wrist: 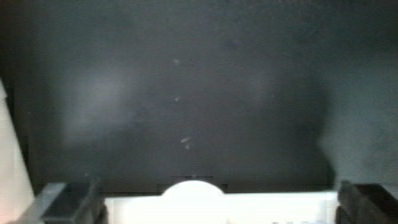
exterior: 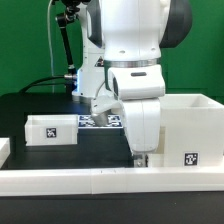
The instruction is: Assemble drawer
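Bare table (exterior: 97, 148) is left between the tray (exterior: 55, 128) at the exterior view's left and the box (exterior: 190, 125) at its right. The front is closed off by the rail (exterior: 90, 178).

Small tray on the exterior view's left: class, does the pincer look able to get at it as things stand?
Probably yes. The small tray stands alone on the dark table, its top open; the pincer, jaws apart, hangs by the box shell with nothing between.

Matt wht plastic box shell (exterior: 190, 125) & tray (exterior: 40, 128); matt blk tabletop (exterior: 40, 105); glossy arm (exterior: 135, 30).
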`<state>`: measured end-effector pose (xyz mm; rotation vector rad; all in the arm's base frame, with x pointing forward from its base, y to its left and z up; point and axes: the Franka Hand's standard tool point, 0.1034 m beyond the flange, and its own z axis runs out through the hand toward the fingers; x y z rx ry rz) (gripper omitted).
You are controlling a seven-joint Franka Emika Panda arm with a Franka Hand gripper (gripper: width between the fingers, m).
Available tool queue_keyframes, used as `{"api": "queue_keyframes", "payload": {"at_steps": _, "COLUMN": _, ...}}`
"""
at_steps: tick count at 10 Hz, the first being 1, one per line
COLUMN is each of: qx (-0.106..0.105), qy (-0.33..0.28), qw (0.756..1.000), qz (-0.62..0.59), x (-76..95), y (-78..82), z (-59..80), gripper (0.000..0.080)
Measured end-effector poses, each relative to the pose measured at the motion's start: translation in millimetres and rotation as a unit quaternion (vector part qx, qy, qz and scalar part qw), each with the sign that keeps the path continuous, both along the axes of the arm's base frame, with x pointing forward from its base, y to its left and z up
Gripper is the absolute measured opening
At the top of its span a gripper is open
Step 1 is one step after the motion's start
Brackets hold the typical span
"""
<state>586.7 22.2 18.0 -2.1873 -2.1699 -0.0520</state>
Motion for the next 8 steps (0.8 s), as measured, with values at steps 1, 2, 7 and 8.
{"api": "queue_keyframes", "payload": {"at_steps": 1, "qx": 0.002, "qy": 0.004, "qw": 1.0, "qz": -0.004, "x": -1.3, "y": 8.5, "z": 0.2, "gripper": 0.0649}}
{"api": "queue_keyframes", "payload": {"at_steps": 2, "qx": 0.0, "qy": 0.005, "qw": 1.0, "qz": -0.003, "x": -1.6, "y": 12.6, "z": 0.8, "gripper": 0.0649}}
{"api": "queue_keyframes", "payload": {"at_steps": 7, "qx": -0.007, "qy": -0.001, "qw": 1.0, "qz": 0.002, "x": -1.2, "y": -13.0, "z": -2.9, "gripper": 0.0649}}
{"api": "queue_keyframes", "payload": {"at_steps": 8, "qx": -0.008, "qy": 0.0, "qw": 1.0, "qz": -0.01, "x": -1.5, "y": -28.9, "z": -3.2, "gripper": 0.0649}}
